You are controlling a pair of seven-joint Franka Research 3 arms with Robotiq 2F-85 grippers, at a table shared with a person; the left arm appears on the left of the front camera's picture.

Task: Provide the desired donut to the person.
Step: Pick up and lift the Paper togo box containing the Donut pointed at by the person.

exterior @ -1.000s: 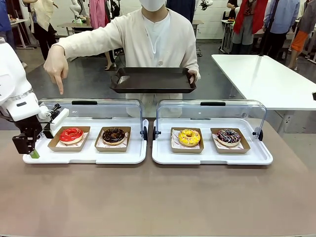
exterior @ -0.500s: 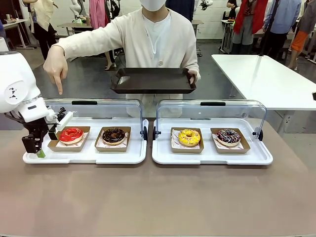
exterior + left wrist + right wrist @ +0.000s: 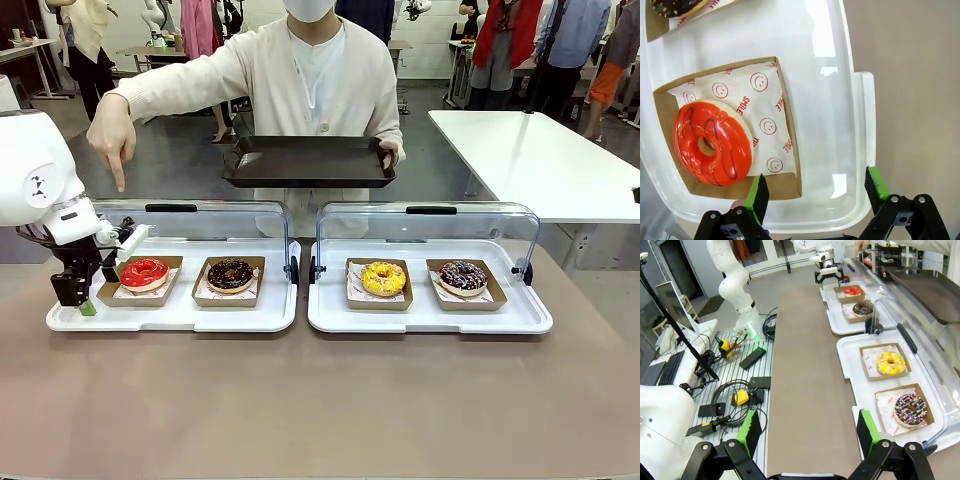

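- Red-iced donut sits in a brown card box on smiley-print paper, at the left end of the left white tray. Clear lid is tipped up behind it.
- Person in a cream cardigan stands at the far side. One hand points a finger straight down, approx. above the red donut's end of the tray.
- Their other hand holds a black tray level at chest height; nothing on it that I can see.
- My left gripper is down at the left end of that white tray, just beside the red donut's box. Fingers spread wide, nothing between them.
- In the wrist cam one green pad sits at the box's nearest edge; the other is over the tray's outer rim. Can't tell if either touches.
- My right gripper hangs high off the right end of the table, fingers spread, empty.
- Choc donut shares the left tray. The right white tray has a yellow donut and a dark sprinkled donut, each in its own box.
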